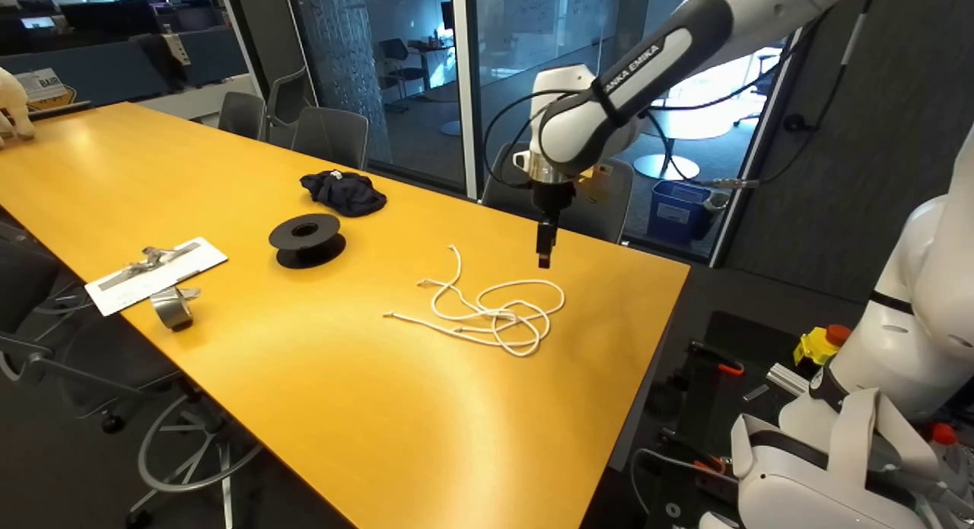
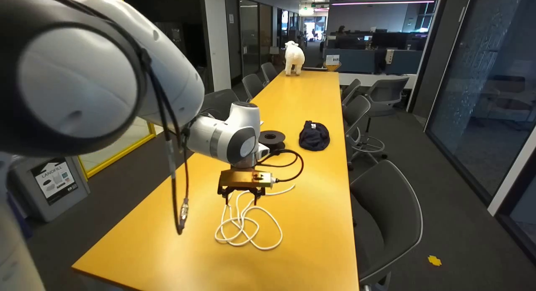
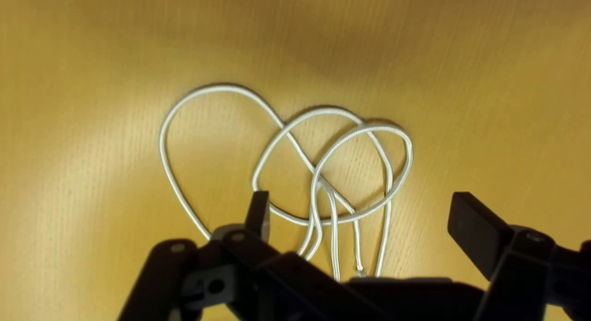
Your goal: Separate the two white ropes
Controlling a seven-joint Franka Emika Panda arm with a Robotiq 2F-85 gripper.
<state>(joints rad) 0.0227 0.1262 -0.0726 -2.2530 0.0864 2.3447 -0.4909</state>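
Observation:
Two white ropes (image 1: 498, 313) lie tangled on the yellow table, in loose loops that cross each other several times. Their free ends point toward the spool side in an exterior view. In the wrist view the ropes (image 3: 318, 173) overlap near the middle, and their lower stretches pass out of sight behind the gripper body. Which strand belongs to which rope I cannot tell. My gripper (image 2: 241, 202) hangs above the table over the ropes, pointing down. Its jaws stand wide apart, and in the wrist view nothing is held between the fingers (image 3: 478, 233).
A black spool (image 1: 307, 243) and a dark cloth bundle (image 1: 346, 194) sit farther along the table. By the long edge lie a white flat board (image 1: 156, 274) and a silver tape roll (image 1: 172, 308). The table's end edge (image 1: 647, 377) runs near the robot base.

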